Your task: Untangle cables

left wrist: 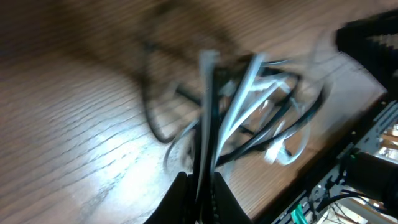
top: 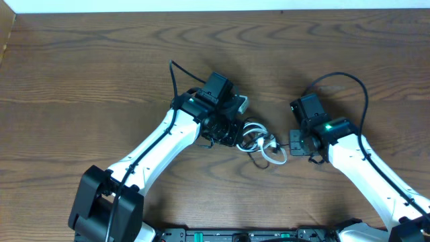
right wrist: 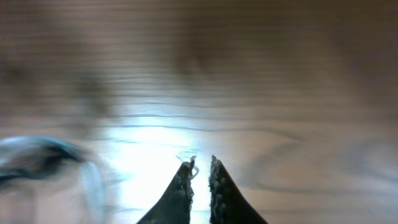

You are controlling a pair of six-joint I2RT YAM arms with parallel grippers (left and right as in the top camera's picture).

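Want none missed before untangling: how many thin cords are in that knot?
2: a white cord and a black cord, knotted together in one heap; the left gripper may hide more.

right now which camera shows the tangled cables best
The left wrist view: the cables take up the middle of the frame, white and black strands crossing, though blurred, with the left gripper shut on them. Overhead shows the bundle small, beside that gripper. The right wrist catches only a blurred loop at its left edge.
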